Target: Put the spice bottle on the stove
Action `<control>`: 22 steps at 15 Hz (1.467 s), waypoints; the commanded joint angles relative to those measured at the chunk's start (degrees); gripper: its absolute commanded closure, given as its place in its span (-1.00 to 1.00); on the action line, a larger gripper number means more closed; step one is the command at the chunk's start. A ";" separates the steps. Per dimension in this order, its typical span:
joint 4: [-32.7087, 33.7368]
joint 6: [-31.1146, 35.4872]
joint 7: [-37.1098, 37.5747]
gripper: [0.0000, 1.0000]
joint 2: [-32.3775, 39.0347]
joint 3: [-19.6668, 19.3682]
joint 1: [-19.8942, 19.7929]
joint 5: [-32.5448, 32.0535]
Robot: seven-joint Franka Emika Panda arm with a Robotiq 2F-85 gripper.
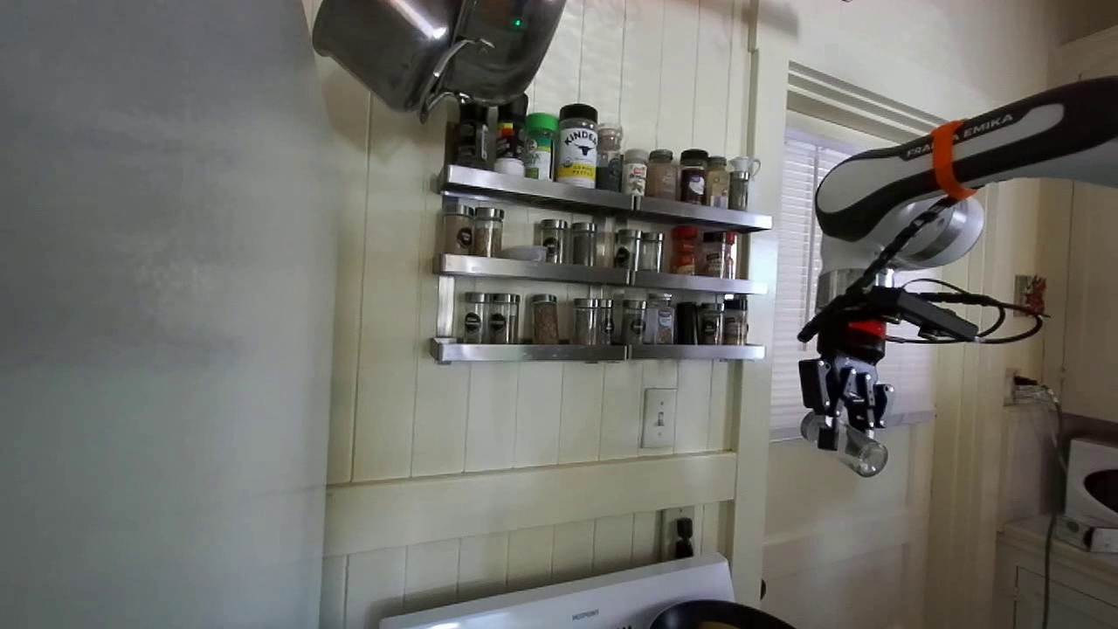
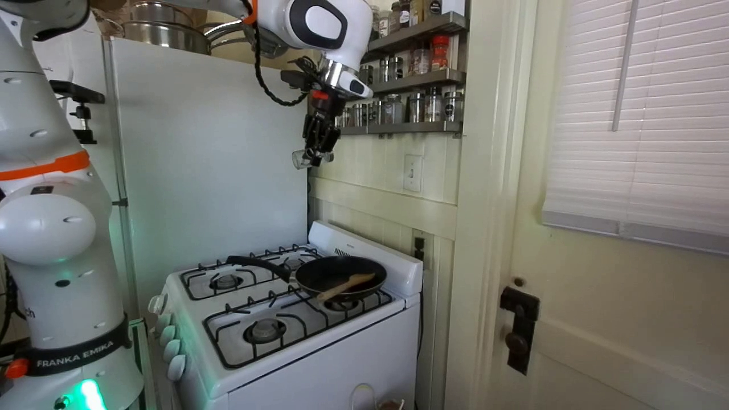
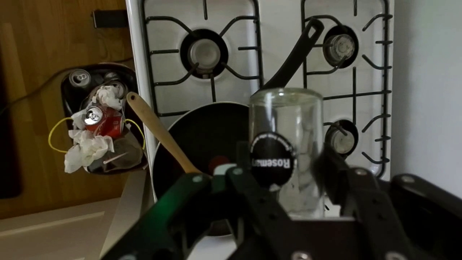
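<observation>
1. Clear glass, gripped: holding the spice bottle (image 3: pixel 305 115) in the gripper (image 1: pixel 847 430), with black fingers (image 3: pixel 334 177) closed against its sides.
2. Tilted far from upright, close to lying flat, in both exterior views.
3. Marked with a round black label (image 3: pixel 273 159) reading "Rosemary", upside down in the wrist view.
4. Held in the air above the white stove (image 2: pixel 319 370), well apart from it, and covering part of the dark frying pan (image 2: pixel 333 267) in the wrist view.
5. Topped, on the stove, with that pan just beside the raised back panel (image 2: pixel 393 262), with its handle (image 3: pixel 293 57) reaching to the neighbouring grate (image 3: pixel 354 83).
6. Crossed, inside the pan, by a wooden spoon (image 3: pixel 162 135), with one end jutting past the edge in the wrist view.
7. Fitted along the stove's front with white knobs (image 2: pixel 176 367) and on top with round burners (image 2: pixel 265 330).
8. Mounted on the wall (image 1: pixel 515 419) as three levels of metal racks (image 1: pixel 541 352), lined with spice jars (image 1: pixel 545 321).
9. Standing beside the stove in the wrist view as a dark bin (image 3: pixel 68 103), filled with a red can (image 3: pixel 111 124) and crumpled white paper (image 3: pixel 90 148).
10. Hung with a white blind (image 2: pixel 638 142) over the door (image 2: pixel 621 353) in an exterior view.
</observation>
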 commanded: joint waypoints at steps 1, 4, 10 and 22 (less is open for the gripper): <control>0.61 0.42 -0.78 0.54 -0.25 0.68 -0.36 -0.30; 3.59 -5.96 -3.31 0.54 5.73 -1.30 -0.18 6.85; 3.32 -9.89 -8.24 0.54 16.60 -1.68 -1.81 15.36; 1.61 -20.73 4.65 0.54 30.58 -2.46 -6.83 25.52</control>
